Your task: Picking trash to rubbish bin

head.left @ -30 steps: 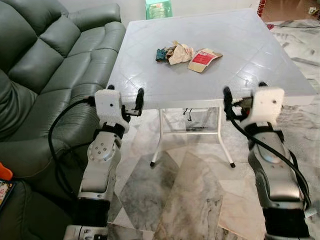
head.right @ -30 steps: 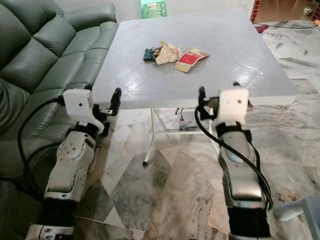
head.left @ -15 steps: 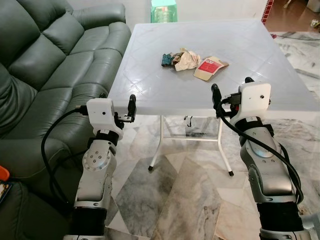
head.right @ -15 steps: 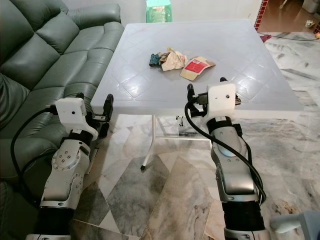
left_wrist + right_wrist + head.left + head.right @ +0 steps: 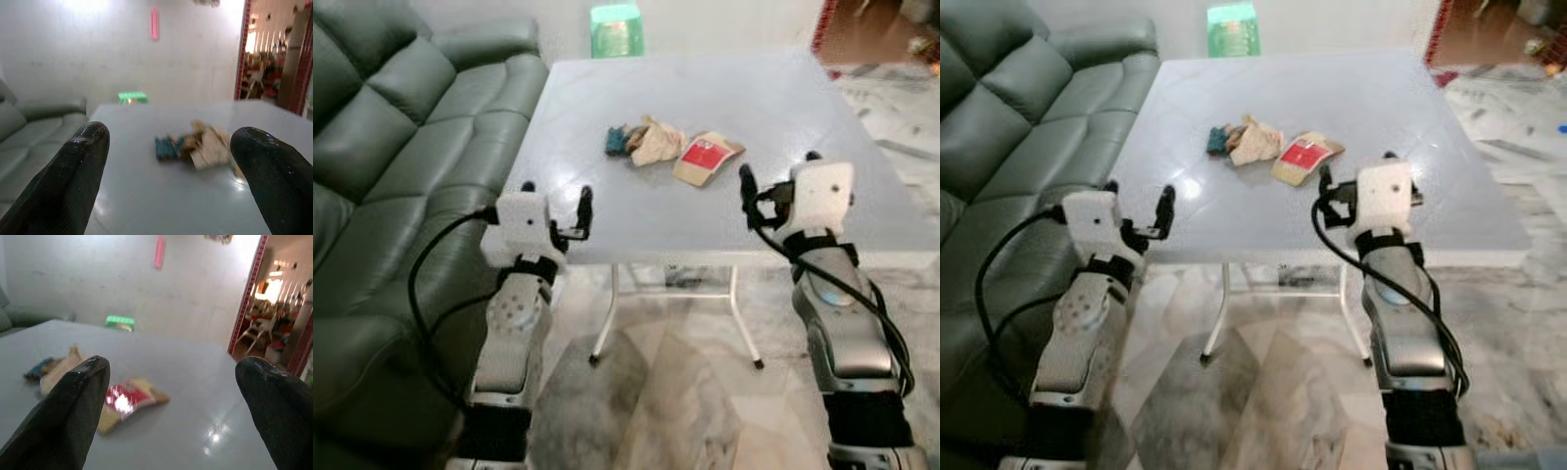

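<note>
Three pieces of trash lie together mid-table: a small teal wrapper [image 5: 615, 140], a crumpled beige paper [image 5: 654, 142] and a tan packet with a red label [image 5: 707, 157]. They rest on the white square table [image 5: 636, 220]. My left gripper [image 5: 556, 201] hovers open over the table's front left edge, well short of the trash. My right gripper [image 5: 778, 176] hovers open over the front right part, just near of the packet. In the left wrist view the teal wrapper [image 5: 167, 147] and the paper [image 5: 208, 147] sit ahead between the fingers [image 5: 80, 166]. In the right wrist view the packet [image 5: 128, 401] lies ahead.
A dark green leather sofa [image 5: 401, 147] runs along the table's left side. A green stool-like object [image 5: 616, 27] stands by the white wall beyond the table. Marble floor [image 5: 675, 392] lies under and in front of the table. A doorway [image 5: 862, 24] opens at the far right.
The whole view has shifted and blurred, so the camera moved. Both grippers have moved forward from in front of the table's edge to above its top, still open and empty.
</note>
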Motion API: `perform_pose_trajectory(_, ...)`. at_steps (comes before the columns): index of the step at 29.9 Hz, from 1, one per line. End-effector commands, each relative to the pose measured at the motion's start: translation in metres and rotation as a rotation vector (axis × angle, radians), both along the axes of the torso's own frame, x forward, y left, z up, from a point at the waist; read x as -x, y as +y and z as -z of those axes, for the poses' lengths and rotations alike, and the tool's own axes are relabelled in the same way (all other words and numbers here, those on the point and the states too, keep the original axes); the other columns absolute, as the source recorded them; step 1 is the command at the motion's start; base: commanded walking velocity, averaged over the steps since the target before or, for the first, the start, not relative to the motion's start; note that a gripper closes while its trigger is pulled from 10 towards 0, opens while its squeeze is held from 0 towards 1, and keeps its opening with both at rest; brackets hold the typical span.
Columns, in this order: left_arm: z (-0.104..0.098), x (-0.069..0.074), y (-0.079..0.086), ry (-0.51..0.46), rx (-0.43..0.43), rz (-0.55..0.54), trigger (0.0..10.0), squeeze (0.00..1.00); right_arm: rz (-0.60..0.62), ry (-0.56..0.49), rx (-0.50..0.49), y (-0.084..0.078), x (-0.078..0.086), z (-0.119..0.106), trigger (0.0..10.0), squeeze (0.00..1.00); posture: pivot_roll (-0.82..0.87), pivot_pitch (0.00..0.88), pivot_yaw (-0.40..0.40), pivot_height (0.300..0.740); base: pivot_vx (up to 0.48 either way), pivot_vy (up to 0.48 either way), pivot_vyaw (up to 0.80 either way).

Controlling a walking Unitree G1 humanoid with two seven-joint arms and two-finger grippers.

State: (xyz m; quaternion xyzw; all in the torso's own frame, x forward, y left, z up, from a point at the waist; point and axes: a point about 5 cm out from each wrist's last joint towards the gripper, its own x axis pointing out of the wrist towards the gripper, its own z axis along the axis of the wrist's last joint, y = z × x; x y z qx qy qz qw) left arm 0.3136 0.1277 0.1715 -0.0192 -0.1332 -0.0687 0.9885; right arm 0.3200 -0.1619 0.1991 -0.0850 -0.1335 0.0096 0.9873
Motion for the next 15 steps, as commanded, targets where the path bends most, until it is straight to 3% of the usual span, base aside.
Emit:
perform_pose_trajectory(1,0.0014,0.0012,0.0132,0.006,-0.008,-0.043,10.0,0.00,-0.026,-0.006,-0.003,0.0092,-0.0005,-0.0014,10.0,0.00,-0.04,0.050,0.041,0.740,0.416,0.000,0.00)
perform_pose_trajectory(15,0.0048,0.0039,0.0138,0.018,-0.017,-0.046,10.0,0.00,-0.033,0.020,-0.018,0.0104,-0.0005,0.0038,10.0,0.00,-0.04,0.049,0.041,0.740,0.401,0.000,0.00)
